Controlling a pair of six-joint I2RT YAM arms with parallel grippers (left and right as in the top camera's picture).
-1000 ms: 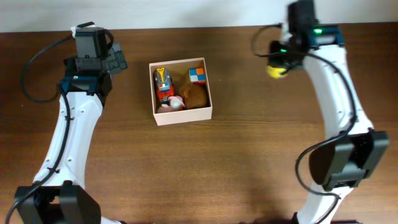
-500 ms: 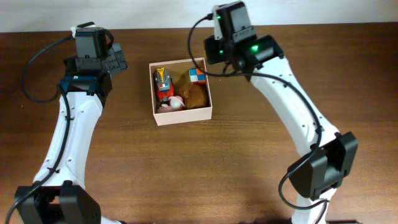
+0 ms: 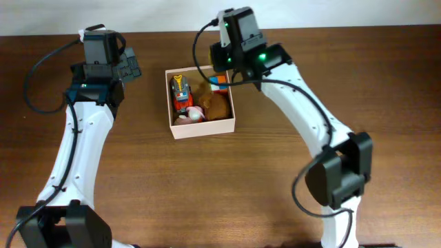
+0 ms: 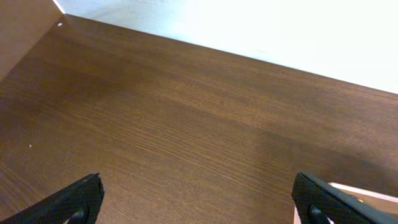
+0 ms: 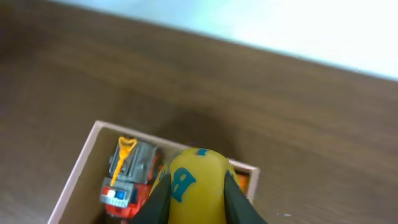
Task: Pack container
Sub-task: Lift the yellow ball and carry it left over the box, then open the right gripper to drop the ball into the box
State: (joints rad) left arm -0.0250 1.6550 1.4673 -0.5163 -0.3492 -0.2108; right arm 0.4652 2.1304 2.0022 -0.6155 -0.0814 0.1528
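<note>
The container [image 3: 204,128] sits on the table [image 4: 186,124] toward 12 o'clock, a little left of the middle. It is crowded. A toy truck [image 3: 181,91] lies along its 9 o'clock side, a brown soft toy [image 3: 218,105] is at 3 o'clock and a pink and white toy [image 3: 192,116] is at 7 o'clock. A coloured cube [image 3: 220,81] at 1 o'clock is half hidden under the right arm.

The right gripper [image 5: 196,202] pinches a yellow toy [image 5: 194,180] with a blue letter on it. It hangs above the container's 12 to 1 o'clock part; in the overhead view the wrist covers it.

The step in hand looks like setting this toy down inside. The only likely room is the gap at 12 o'clock between truck and cube. It would be best to centre the toy there and lower it below the rim before letting go. Released high, the rounded toy may roll off the soft toy and over the thin wall. The back wall and the cube are close and could be nudged.

The left gripper [image 4: 202,208] is spread wide and holds nothing. It is over bare table at the container's 10 o'clock, well apart and out of the way.
</note>
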